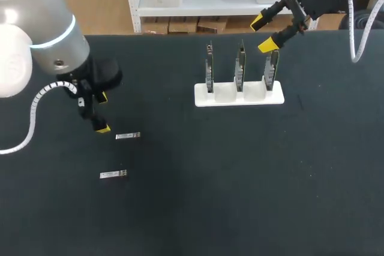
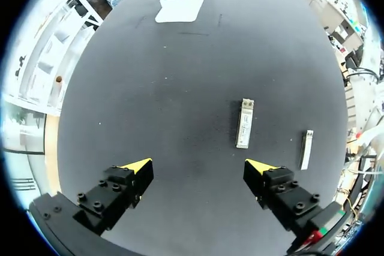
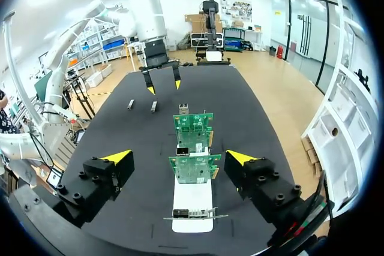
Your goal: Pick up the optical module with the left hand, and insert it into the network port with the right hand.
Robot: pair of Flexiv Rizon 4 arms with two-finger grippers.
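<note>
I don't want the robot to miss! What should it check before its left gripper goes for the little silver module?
1. Left gripper open and empty: ok.
2. Nearer optical module lying flat and free on the table: ok.
3. That module between the left fingers: not ok; it lies ahead of the gripper, off toward one finger.
4. Second module out of the way: ok; it lies apart, beside the first.
5. Right gripper open and empty, ready above the circuit boards: ok.
6. A free slot on the boards: cannot tell, too small to see.
</note>
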